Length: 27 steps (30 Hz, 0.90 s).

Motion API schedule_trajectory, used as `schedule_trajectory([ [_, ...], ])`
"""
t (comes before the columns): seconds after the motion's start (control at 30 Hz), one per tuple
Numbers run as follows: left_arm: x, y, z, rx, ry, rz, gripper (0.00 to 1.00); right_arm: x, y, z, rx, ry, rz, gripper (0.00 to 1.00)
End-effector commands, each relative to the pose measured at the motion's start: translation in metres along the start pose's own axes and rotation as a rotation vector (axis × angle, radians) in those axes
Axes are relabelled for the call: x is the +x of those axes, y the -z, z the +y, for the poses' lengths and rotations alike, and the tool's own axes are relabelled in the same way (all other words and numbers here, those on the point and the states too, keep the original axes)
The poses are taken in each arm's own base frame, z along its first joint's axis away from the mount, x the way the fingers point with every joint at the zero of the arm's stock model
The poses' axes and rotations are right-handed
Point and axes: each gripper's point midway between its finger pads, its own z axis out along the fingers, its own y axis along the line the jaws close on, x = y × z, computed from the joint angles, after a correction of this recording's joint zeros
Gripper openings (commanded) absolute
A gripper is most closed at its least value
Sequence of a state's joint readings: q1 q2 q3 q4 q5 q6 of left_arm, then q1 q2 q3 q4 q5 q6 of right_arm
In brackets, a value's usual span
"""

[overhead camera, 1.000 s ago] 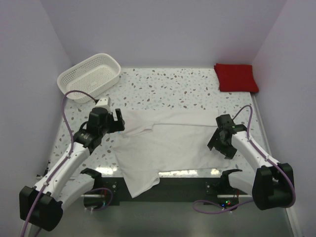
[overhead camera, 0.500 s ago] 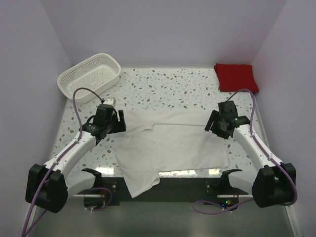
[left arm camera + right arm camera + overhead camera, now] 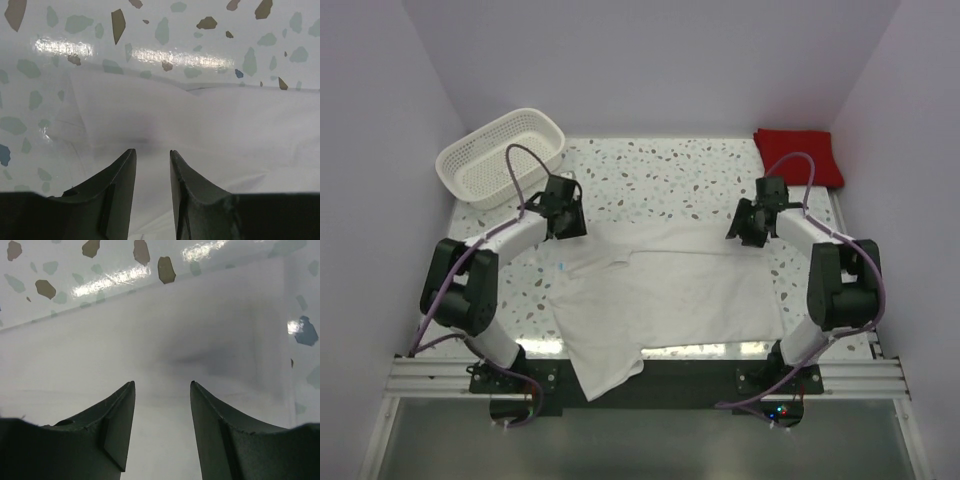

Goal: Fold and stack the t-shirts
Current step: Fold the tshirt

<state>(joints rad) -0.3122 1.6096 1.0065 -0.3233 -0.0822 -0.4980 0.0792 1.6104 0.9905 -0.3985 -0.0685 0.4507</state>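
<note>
The white t-shirt (image 3: pixel 670 290) lies spread flat mid-table, one part hanging over the near edge. The red t-shirt (image 3: pixel 798 157) sits folded in the far right corner. My left gripper (image 3: pixel 570 222) is low over the white shirt's far left corner. In the left wrist view the left gripper (image 3: pixel 151 152) has its jaws a narrow gap apart, white cloth (image 3: pixel 200 125) showing flat between them. My right gripper (image 3: pixel 745 225) is at the far right corner. In the right wrist view the right gripper (image 3: pixel 162 385) stands wider over the cloth (image 3: pixel 150 340). Neither visibly pinches cloth.
A white lattice basket (image 3: pixel 500 155) stands at the far left. The speckled table (image 3: pixel 660 175) shows between the white shirt's far edge and the back wall. Walls close in the left, right and back sides.
Both arms have stretched away from their bases, from the shirt's sides to its far corners. Both pairs of jaws have narrowed, the left more than the right.
</note>
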Motion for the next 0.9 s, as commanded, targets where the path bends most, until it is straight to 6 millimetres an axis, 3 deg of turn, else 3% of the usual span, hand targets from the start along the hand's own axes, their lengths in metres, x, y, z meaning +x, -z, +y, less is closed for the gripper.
schedule_trajectory([
  [0.0,-0.026,-0.017,0.001,-0.036,0.037,-0.047,0.38,-0.031,-0.012,0.025,-0.107,0.034,-0.053,0.51],
  [0.17,-0.029,-0.047,0.012,-0.075,0.043,-0.019,0.37,-0.044,-0.036,0.021,-0.093,0.030,-0.048,0.51],
  [0.43,-0.057,-0.095,0.015,-0.112,0.046,-0.004,0.36,-0.068,-0.089,0.019,-0.082,-0.008,-0.020,0.51],
  [0.47,-0.063,-0.104,0.014,-0.116,0.046,-0.004,0.36,-0.081,-0.091,0.025,-0.095,-0.013,-0.040,0.51],
  [0.53,-0.073,-0.114,0.019,-0.129,0.047,-0.011,0.37,-0.081,-0.107,0.027,-0.108,-0.017,-0.016,0.52],
  [0.57,-0.084,-0.121,0.017,-0.132,0.047,-0.022,0.38,-0.098,-0.106,0.035,-0.124,-0.017,-0.044,0.52],
  [0.63,-0.099,-0.127,0.023,-0.144,0.049,-0.038,0.41,-0.102,-0.114,0.040,-0.139,-0.017,-0.034,0.53],
  [0.73,-0.130,-0.128,0.019,-0.123,0.042,-0.086,0.47,-0.126,-0.101,0.052,-0.163,0.001,-0.075,0.56],
  [0.87,-0.170,-0.090,0.002,-0.068,0.026,-0.181,0.58,-0.146,-0.063,0.058,-0.147,0.057,-0.126,0.68],
])
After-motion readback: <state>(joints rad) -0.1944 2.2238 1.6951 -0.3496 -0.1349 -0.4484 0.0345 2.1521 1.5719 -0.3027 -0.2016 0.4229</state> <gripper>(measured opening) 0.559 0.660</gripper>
